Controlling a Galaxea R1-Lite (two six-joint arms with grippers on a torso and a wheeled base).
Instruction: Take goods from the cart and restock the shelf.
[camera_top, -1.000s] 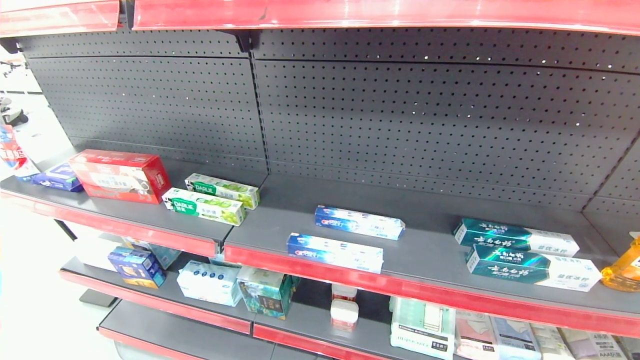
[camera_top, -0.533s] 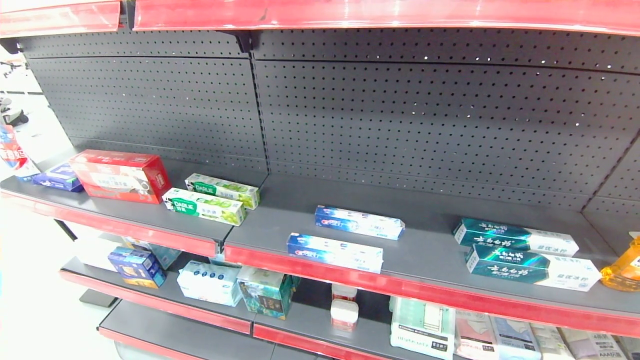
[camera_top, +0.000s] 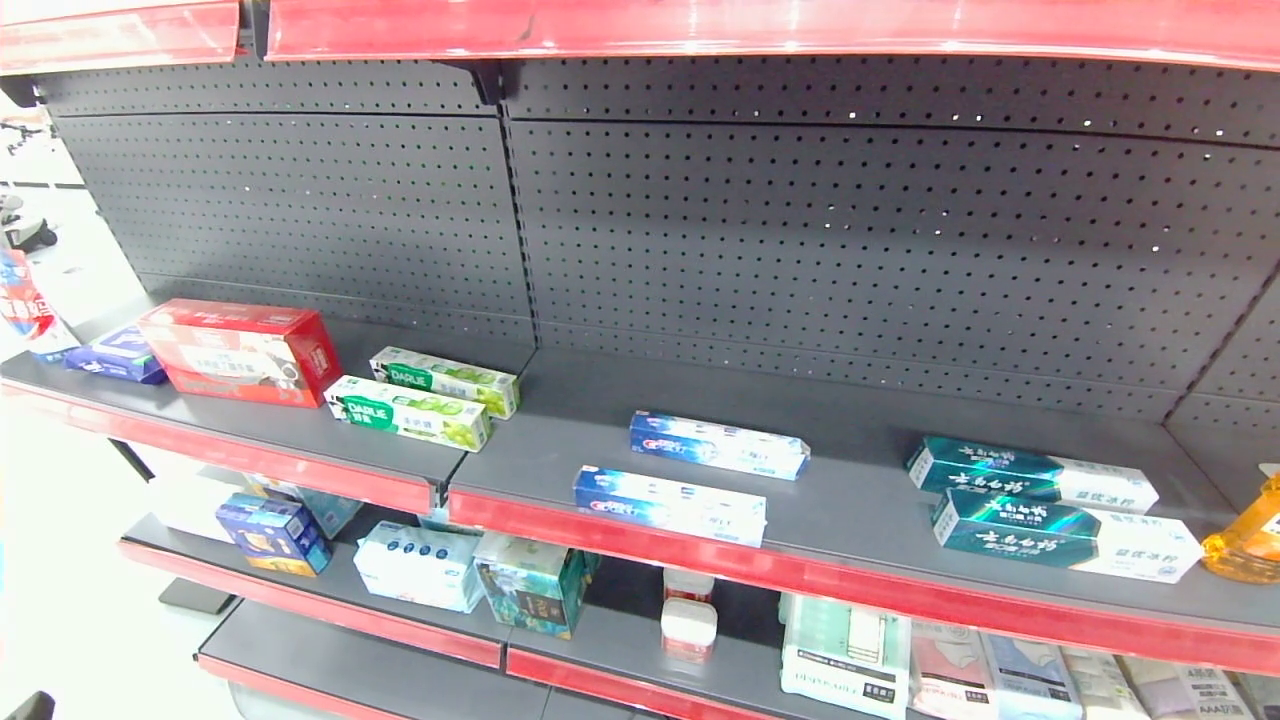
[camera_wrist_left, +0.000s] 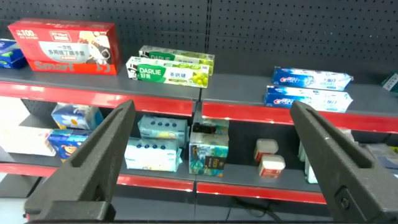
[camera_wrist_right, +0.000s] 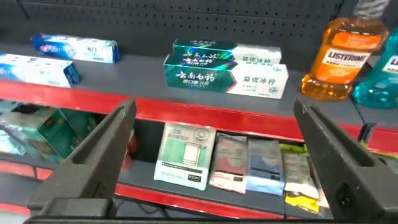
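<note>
The grey shelf (camera_top: 860, 480) with a red front edge carries boxed goods. From left to right lie a red box (camera_top: 240, 350), two green toothpaste boxes (camera_top: 410, 410), two blue toothpaste boxes (camera_top: 670, 505) and two teal toothpaste boxes (camera_top: 1060, 530). My left gripper (camera_wrist_left: 212, 107) is open and holds nothing; it hangs in front of the shelf, facing the green boxes (camera_wrist_left: 168, 71) and blue boxes (camera_wrist_left: 308, 96). My right gripper (camera_wrist_right: 214, 106) is open too, with nothing in it, facing the teal boxes (camera_wrist_right: 224, 78).
An orange mouthwash bottle (camera_top: 1245, 540) stands at the shelf's right end, with a teal bottle (camera_wrist_right: 382, 81) beside it. Wide bare stretches lie behind and between the boxes. The lower shelf (camera_top: 400, 625) holds several packs. A perforated back panel (camera_top: 800, 230) closes the rear.
A small dark shape has come into the bottom left corner of the head view. The goods on the shelf have not moved.
</note>
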